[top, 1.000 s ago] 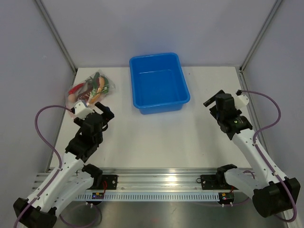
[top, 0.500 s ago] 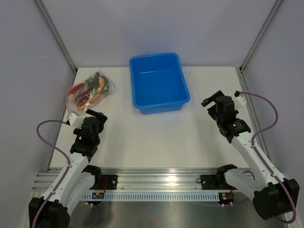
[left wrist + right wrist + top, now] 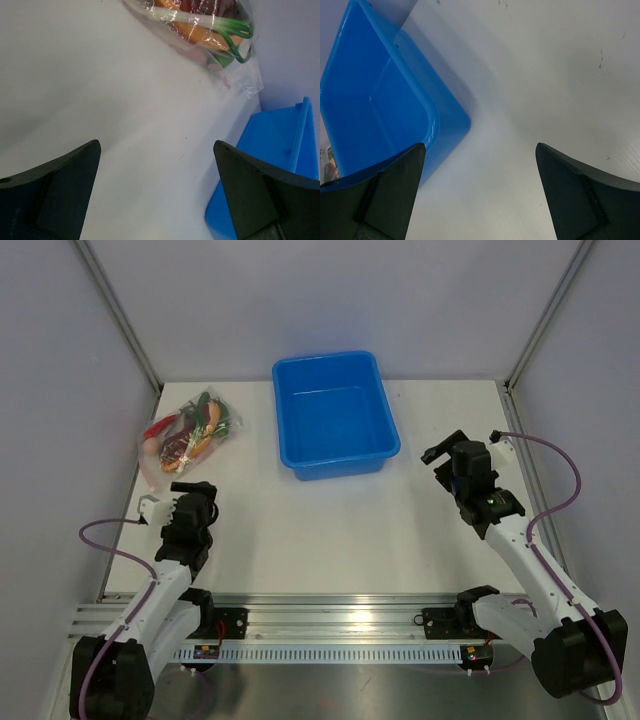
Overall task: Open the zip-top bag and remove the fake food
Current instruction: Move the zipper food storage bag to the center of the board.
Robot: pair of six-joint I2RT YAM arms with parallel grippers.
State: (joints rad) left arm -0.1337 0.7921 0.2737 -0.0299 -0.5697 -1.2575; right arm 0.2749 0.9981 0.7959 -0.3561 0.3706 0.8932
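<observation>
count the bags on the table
1. The bag lies at the far left of the table, left of the tub, with the food inside it. No other bag seems hidden.

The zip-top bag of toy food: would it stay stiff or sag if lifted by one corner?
Probably sags: the bag looks like thin, crinkled clear film. The toy foods bunched inside would likely shift downward. Its glossy surface may be slippery.
</observation>
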